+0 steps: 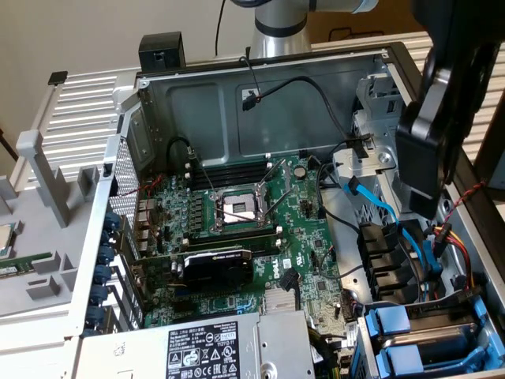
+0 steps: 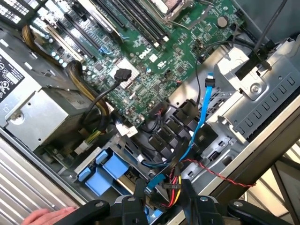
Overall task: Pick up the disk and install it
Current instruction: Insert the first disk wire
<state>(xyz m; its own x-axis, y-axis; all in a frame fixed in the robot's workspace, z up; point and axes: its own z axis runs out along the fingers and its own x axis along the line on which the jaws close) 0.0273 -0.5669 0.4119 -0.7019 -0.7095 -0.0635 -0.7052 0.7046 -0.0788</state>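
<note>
Black fingers (image 2: 188,194) apart, gripping nothing, hovering over cables (image 2: 171,180) near the blue-railed disk (image 1: 430,339) lying in the case (image 1: 229,103) corner; seating unclear.

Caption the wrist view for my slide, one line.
Open gripper hovers near the blue-railed disk, with a blue SATA cable and the Dell motherboard beyond.

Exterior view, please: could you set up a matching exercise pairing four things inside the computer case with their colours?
Things:
1. graphics card
2. circuit board
3. data cable
4. power supply box

Colours:
a. green
b. light blue
c. black
d. grey, with a black-and-white sticker

Pairs: 1-c, 2-a, 3-b, 4-d
</note>
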